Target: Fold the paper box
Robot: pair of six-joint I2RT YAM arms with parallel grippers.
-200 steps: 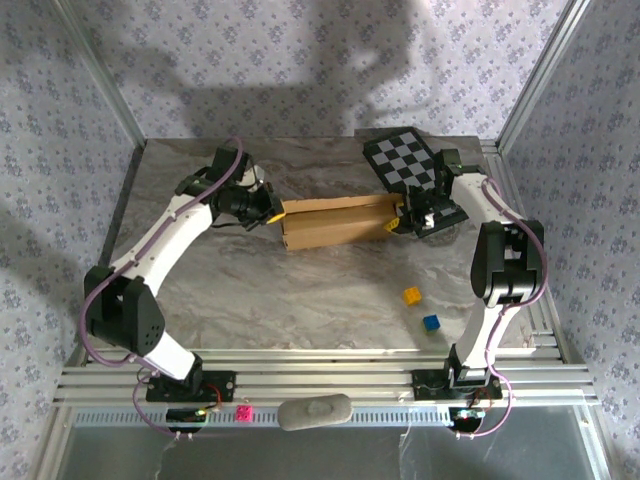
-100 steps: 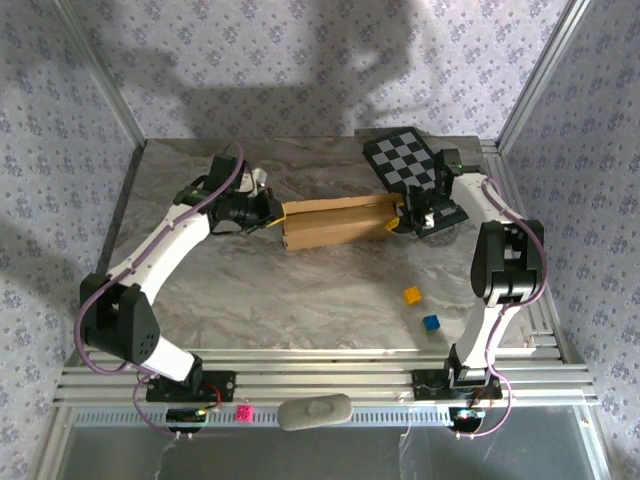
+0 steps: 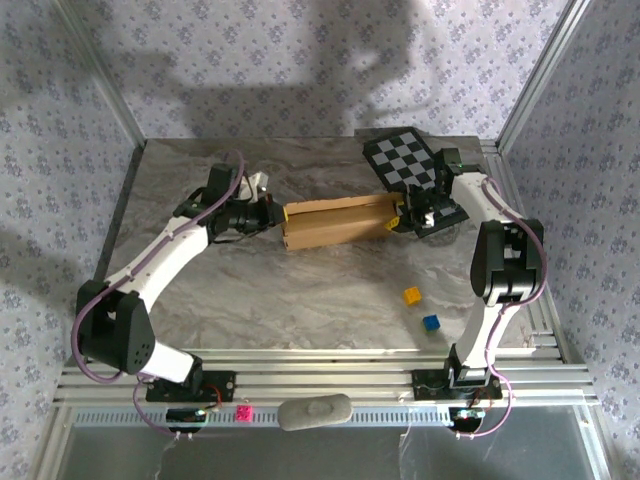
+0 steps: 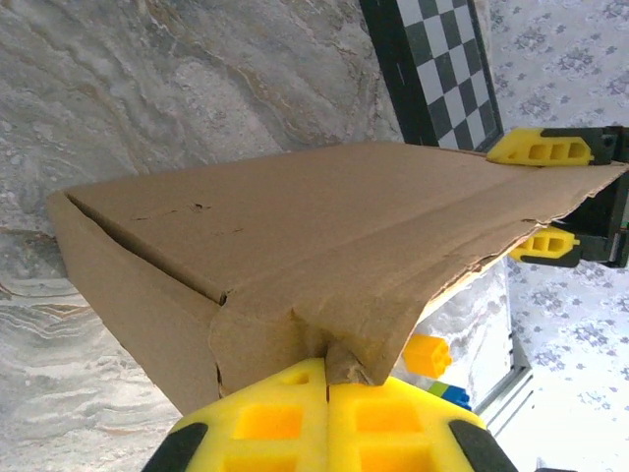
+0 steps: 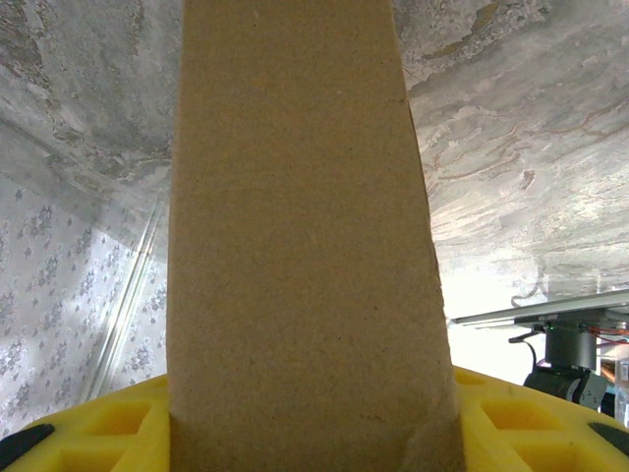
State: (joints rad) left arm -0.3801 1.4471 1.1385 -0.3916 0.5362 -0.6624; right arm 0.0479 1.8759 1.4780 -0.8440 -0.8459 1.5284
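left hand (image 3: 272, 213), right hand (image 3: 401, 216), paper box (image 3: 335, 226) between

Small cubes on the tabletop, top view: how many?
2. A yellow cube sits in front of the paper box's right end. A blue cube sits just nearer and right of it. The box or arms could hide others.

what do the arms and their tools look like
The left arm and right arm have white link shells between chunky black joints. A purple cable loops along each. The left tool and right tool carry bright yellow fingers moulded with rectangular recesses, black at the outer edges.
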